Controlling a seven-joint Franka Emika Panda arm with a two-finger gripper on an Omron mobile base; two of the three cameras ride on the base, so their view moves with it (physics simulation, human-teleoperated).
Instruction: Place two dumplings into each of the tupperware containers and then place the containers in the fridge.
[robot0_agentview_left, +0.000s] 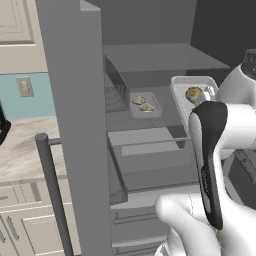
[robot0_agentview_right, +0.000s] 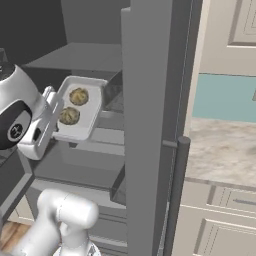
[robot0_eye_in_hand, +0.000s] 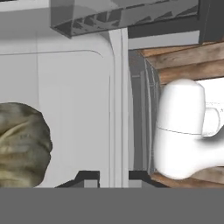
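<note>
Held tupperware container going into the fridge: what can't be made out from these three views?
- Left base view: the held container is half hidden by the white arm; just one dumpling shows.
- Right base view: the gripper contact on the rim is too small to judge.
- Hand view: a dumpling is cut off by the left edge.
- Left base view: the shelved container rim is too faint.

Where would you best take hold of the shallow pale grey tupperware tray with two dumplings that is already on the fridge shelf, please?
Grip the shallow pale grey tupperware tray by its low front rim, coming straight in from the fridge's open front. It lies flat on the grey fridge shelf, so the thin rim is the only pinchable edge, and the two tan dumplings sit mid-tray, leaving that rim free.
</note>
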